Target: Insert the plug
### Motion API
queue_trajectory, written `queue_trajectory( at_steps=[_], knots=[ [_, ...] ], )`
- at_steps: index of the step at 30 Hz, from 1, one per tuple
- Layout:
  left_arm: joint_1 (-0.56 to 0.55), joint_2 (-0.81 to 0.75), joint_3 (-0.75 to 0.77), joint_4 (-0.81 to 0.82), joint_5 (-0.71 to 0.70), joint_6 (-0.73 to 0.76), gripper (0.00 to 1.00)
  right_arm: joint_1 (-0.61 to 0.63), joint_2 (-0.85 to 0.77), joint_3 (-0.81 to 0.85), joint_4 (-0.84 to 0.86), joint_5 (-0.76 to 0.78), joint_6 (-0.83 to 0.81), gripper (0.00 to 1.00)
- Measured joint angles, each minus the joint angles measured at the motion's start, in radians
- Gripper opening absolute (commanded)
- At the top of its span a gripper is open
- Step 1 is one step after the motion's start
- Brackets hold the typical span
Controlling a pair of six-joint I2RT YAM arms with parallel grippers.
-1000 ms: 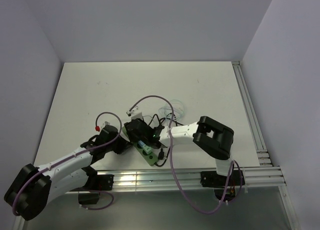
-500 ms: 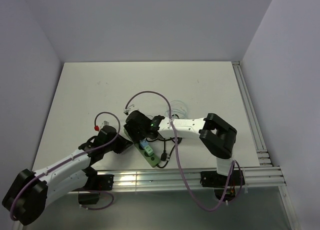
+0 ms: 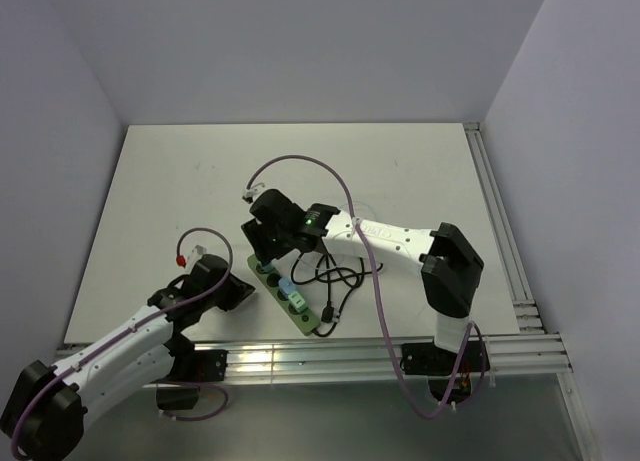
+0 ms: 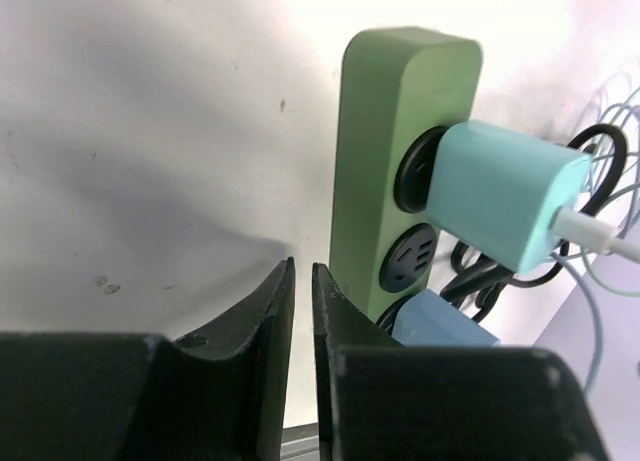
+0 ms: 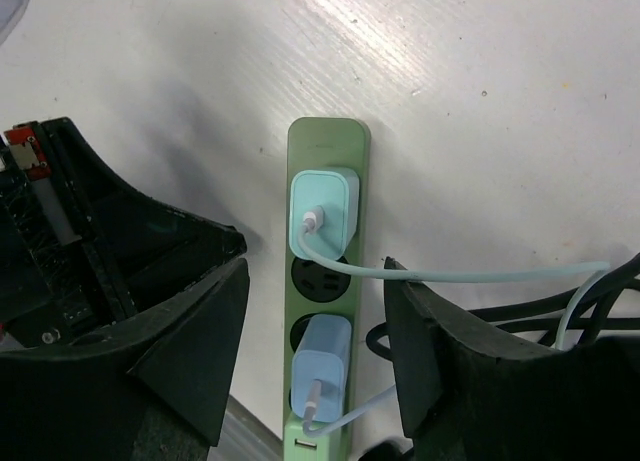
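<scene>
Since last check right tool (image 5: 315, 266) has lifted clear, jaws apart, empty; teal plug (image 5: 322, 213) sits partly in the end socket of the green strip (image 5: 325, 136); left tool (image 4: 302, 271), jaws together, has backed off beside it; insertion not yet done.

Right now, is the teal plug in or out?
Partly in: the teal plug stands a little off the green power strip, no prongs showing.

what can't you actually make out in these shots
Right wrist view: the power strip's near end is cut off by the bottom edge.
Left wrist view: the blue plug is mostly hidden behind the left pincer.
Top view: the strip's far end is partly covered by the right pincer.
</scene>
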Motion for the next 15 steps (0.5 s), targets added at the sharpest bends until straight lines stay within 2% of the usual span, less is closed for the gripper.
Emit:
queue_trajectory(
  at_steps=[9,15],
  knots=[
    [0.0,0.014,0.032,-0.021,-0.022,0.001,0.18,0.006,0.059,0.094,-0.098,-0.011,0.033,0.59],
    [0.0,0.032,0.032,-0.025,-0.024,0.002,0.18,0.055,0.06,0.082,-0.108,0.046,0.103,0.59]
  ],
)
